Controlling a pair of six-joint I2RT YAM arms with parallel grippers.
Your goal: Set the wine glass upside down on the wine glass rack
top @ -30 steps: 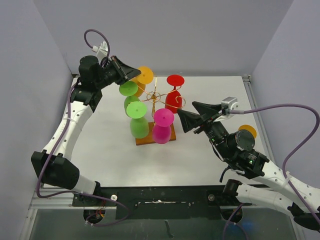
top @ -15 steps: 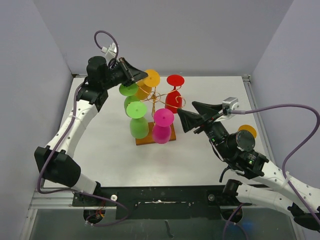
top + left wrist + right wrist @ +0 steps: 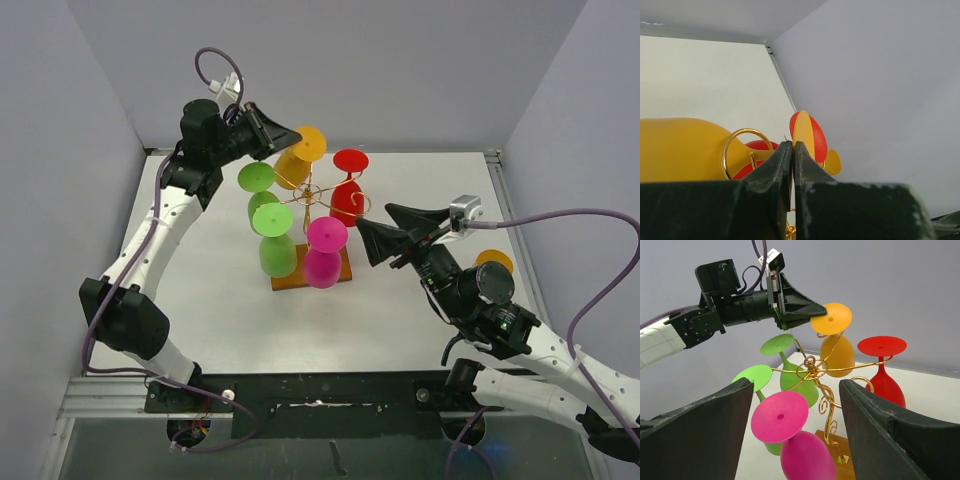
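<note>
Change: the left gripper (image 3: 291, 134) has carried the orange glass (image 3: 293, 166) right, over the rack (image 3: 311, 196).
Left fingers: pinched shut on the glass's foot.
Glass: upside down, stem in a rack loop.
Right gripper (image 3: 372, 217): wide open, empty.
Meaning: nearly hung, I think.

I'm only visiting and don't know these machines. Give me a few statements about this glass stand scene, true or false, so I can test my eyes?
1. The left tool pinches the foot of the orange glass. True.
2. The right tool grips a glass. False: it is open and holds nothing.
3. Two green glasses hang on the rack, feet up. True.
4. The red glass lies on its side. False: it is upside down at the rack, foot on top.
</note>
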